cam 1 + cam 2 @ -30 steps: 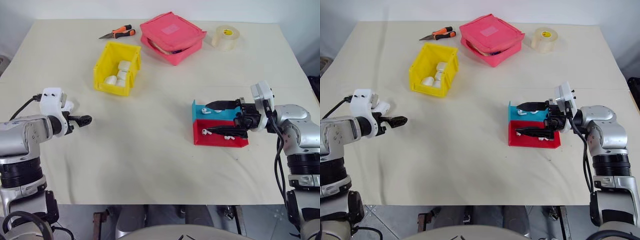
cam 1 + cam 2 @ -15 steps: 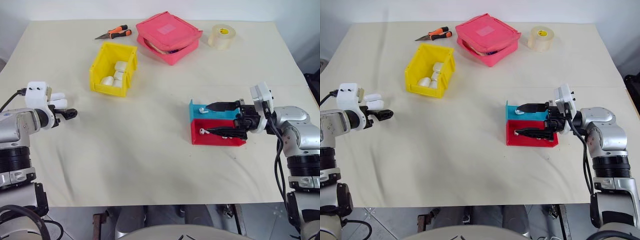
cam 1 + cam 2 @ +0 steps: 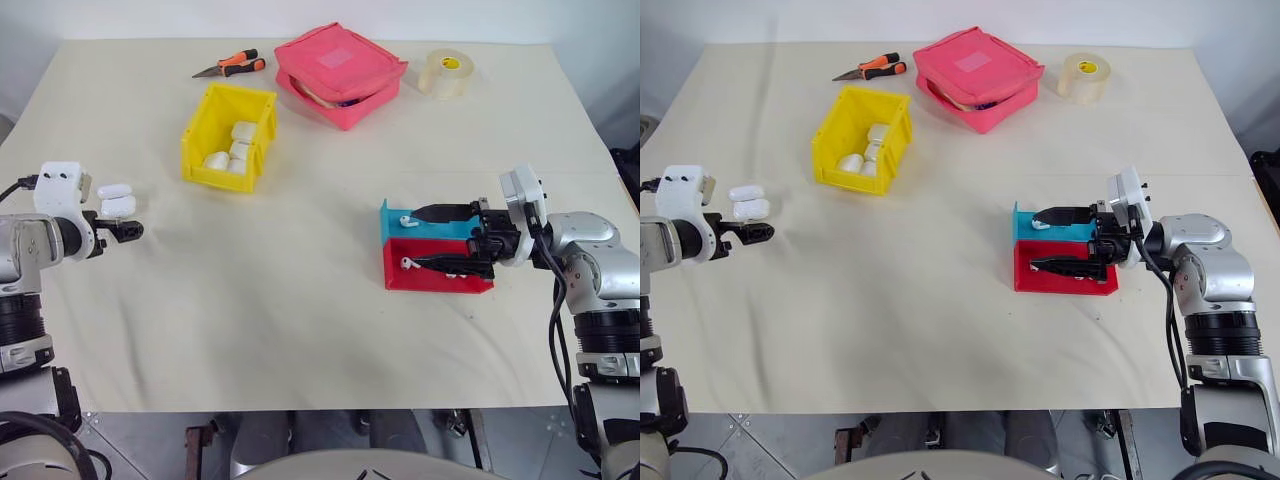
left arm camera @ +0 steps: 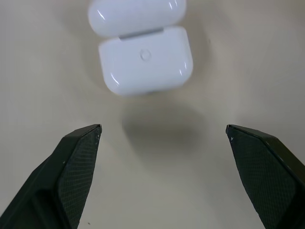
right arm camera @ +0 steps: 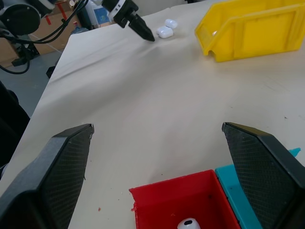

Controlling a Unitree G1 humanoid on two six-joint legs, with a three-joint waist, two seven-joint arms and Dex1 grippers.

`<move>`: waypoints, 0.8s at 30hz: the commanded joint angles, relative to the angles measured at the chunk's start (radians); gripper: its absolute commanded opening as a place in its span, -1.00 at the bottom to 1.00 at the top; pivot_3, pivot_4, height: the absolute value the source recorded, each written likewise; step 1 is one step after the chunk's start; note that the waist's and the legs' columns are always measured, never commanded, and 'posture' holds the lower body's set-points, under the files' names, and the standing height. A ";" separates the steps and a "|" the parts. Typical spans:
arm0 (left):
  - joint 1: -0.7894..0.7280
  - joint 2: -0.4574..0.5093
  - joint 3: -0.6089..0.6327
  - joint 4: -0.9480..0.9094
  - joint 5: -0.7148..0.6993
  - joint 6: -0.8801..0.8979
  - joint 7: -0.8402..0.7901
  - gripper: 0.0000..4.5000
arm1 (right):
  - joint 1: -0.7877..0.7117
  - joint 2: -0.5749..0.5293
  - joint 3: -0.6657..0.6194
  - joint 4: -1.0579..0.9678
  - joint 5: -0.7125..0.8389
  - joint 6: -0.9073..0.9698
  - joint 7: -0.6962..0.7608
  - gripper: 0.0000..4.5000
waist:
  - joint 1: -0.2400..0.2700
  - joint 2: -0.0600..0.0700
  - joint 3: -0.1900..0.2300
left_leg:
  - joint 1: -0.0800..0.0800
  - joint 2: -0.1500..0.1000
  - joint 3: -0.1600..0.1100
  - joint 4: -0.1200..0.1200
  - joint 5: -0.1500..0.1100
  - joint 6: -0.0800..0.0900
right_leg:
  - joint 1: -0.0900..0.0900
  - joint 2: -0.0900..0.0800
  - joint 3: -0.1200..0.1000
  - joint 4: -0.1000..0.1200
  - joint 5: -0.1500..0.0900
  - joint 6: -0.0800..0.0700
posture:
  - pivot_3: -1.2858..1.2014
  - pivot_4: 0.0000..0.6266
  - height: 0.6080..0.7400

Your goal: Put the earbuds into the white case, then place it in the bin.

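Left wrist view: left gripper [image 4: 162, 138] wide apart, empty, just short of white case [image 4: 145, 64] lying lid-open on worktop [image 3: 300, 250]; grabbing step, next closing in around it.

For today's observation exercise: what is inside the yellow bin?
The bin holds several white cases, stacked toward its middle and front. How many there are in all cannot be seen, because the upper ones and the bin's walls cover whatever lies beneath.
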 commanded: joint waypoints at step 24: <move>-0.328 -0.025 -0.102 0.444 0.112 -0.110 0.082 0.98 | 0.008 -0.008 -0.018 -0.032 0.007 0.002 -0.002 1.00 | -0.002 0.000 0.000 | 0.000 0.000 0.000 0.000 0.000 0.000 | 0.000 0.000 -0.001 0.000 0.000 0.000 | 0.03 -0.52 1.00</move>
